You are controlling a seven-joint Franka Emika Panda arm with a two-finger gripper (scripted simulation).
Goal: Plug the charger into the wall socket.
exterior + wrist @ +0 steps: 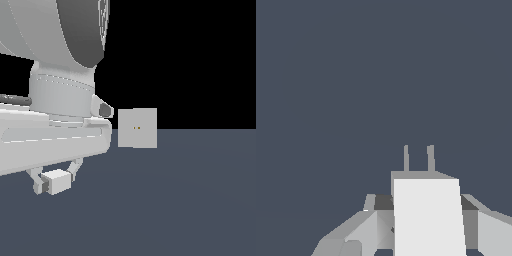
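The charger point(60, 181) is a small white block held between the fingers of my gripper point(55, 184), which is shut on it under the big arm body at the exterior view's left. In the wrist view the charger point(428, 215) fills the space between both fingers point(363, 227), and its two grey prongs point(418, 159) point away over the floor. The wall socket point(137, 128), a flat light-grey square plate with two tiny yellowish dots, stands upright further back, to the right of the gripper and apart from the charger. It does not show in the wrist view.
The dark blue-grey floor point(190, 200) stretches under the gripper and out to the socket. The arm's white links point(55, 135) cover the upper left of the exterior view. The background is black.
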